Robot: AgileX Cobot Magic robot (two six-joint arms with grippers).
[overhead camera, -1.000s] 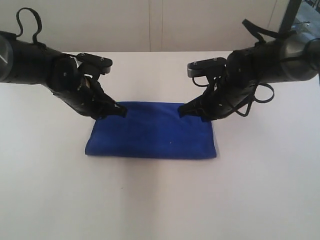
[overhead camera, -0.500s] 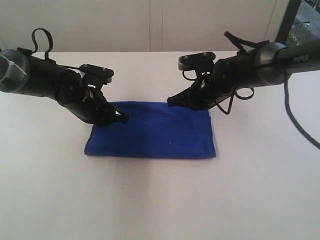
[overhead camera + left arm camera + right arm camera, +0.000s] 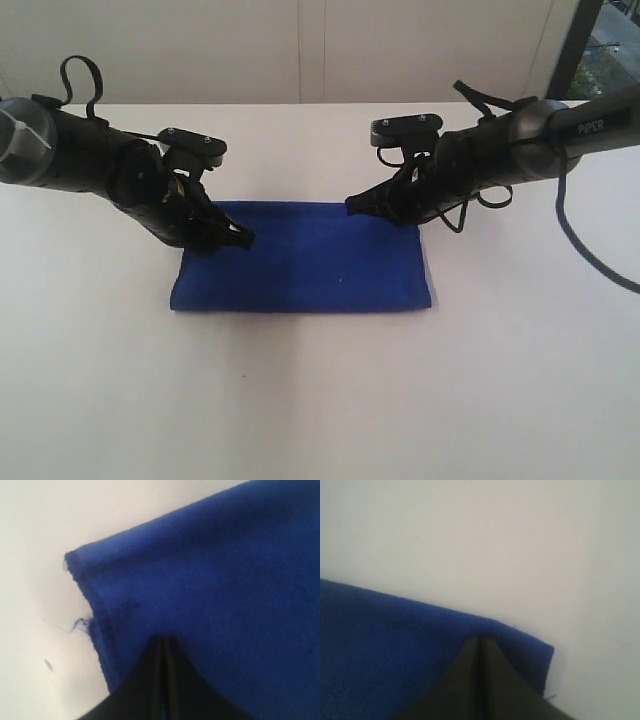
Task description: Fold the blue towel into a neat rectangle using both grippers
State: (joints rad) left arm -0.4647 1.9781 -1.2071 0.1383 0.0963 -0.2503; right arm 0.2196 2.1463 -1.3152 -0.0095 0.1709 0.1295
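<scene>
The blue towel [image 3: 300,265] lies flat on the white table as a folded rectangle. My left gripper [image 3: 245,238] is over its rear left part, jaws pressed together, tips pointing inward just above the cloth. In the left wrist view the shut left gripper [image 3: 163,639] sits over the blue towel [image 3: 210,580], near a corner with loose threads. My right gripper [image 3: 352,205] hovers at the rear edge, right of centre. The right wrist view shows the right gripper [image 3: 480,637] shut, over the blue towel [image 3: 385,645] near its far corner. Neither gripper lifts any cloth.
The white table [image 3: 320,400] spreads wide in front of and beside the towel. A pale wall stands behind the table's far edge. A dark frame [image 3: 578,40] is at the back right.
My right gripper has lifted and drawn back from the towel's rear right area toward the rear edge. My left gripper has shifted slightly. The towel has stayed flat.
</scene>
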